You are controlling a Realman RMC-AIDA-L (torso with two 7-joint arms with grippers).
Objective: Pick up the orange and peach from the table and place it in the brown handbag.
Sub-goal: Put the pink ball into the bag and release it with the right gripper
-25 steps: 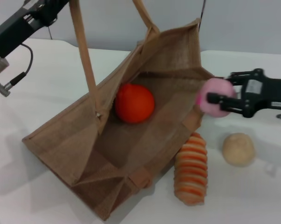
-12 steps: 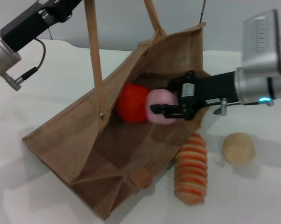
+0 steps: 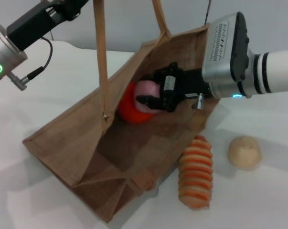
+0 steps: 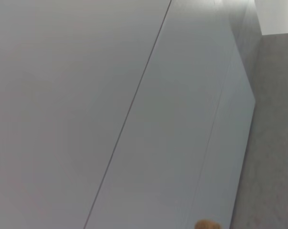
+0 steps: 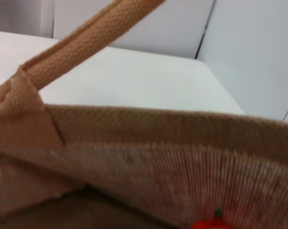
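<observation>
The brown handbag [image 3: 77, 138] lies open on the white table, its mouth held up by a long handle [image 3: 101, 47]. The orange [image 3: 128, 109] rests inside it; its top also shows in the right wrist view [image 5: 213, 223]. My right gripper [image 3: 151, 102] reaches deep into the bag and is shut on the pink peach [image 3: 147, 90], which touches the orange. My left arm [image 3: 19, 36] is at the upper left, holding the handle up; its gripper is out of view. The bag's inner wall [image 5: 148, 157] and handle [image 5: 81, 45] show in the right wrist view.
An orange-and-cream striped bread [image 3: 196, 171] lies just outside the bag's right side. A pale beige bun [image 3: 244, 151] sits further right. The left wrist view shows mostly a grey wall.
My right gripper has carried the peach from outside the bag's right edge leftward into the bag, up against the orange. The left arm has lifted the handle slightly.
</observation>
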